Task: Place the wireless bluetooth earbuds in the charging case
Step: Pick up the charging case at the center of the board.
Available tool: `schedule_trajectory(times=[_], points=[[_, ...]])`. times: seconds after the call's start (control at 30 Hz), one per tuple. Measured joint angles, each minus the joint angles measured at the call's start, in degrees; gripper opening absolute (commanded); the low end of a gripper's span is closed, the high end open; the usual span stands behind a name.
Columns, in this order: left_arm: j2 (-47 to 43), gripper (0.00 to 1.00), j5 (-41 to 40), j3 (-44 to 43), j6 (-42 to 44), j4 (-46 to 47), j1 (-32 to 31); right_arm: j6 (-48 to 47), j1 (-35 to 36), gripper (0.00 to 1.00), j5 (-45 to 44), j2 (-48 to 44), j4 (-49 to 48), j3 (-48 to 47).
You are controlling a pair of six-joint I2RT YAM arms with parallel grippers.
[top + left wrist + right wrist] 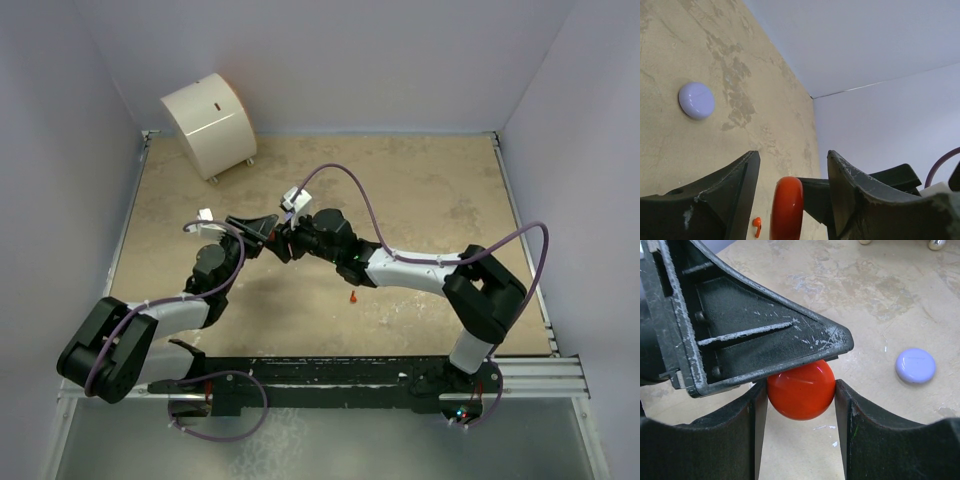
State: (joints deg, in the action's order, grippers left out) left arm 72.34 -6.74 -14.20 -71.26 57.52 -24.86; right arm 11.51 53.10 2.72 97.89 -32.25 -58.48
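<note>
At the middle of the table (430,200), raised off its surface, the right gripper (800,396) pinched the red-orange charging case (801,385) by its rounded sides, one finger against each flank. The left gripper (792,156) stood spread around the same case from the opposite side. In its own wrist view the case appeared edge-on between the fingers with a gap at either side. In the right wrist view one left finger lay across the case's upper edge, and whether it touched could not be told. No seam or opening showed on the case, so it looked closed.

Below the two grippers one red-orange earbud (757,226) lay loose on the table, apart from both arms. The other earbuds could not be made out. A lilac charging case (915,365) rested flat on the table nearby, lid down. A white drum (208,122) stood at the far left corner.

By this evidence nothing had yet been inserted. The red-orange case probably had to be opened first, then each earbud picked up and seated.
</note>
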Motion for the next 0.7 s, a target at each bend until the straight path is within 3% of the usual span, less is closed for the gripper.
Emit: schedule_trajectory(times=[0.3,0.7], points=[[0.0,0.39,-0.2,-0.4,0.6,0.3,-0.4,0.4,-0.6,0.00,0.0,0.1,1.7,-0.2],[-0.1,0.37,-0.5,-0.5,1.7,0.2,-0.4,0.5,-0.8,0.00,0.0,0.1,2.1,-0.5]])
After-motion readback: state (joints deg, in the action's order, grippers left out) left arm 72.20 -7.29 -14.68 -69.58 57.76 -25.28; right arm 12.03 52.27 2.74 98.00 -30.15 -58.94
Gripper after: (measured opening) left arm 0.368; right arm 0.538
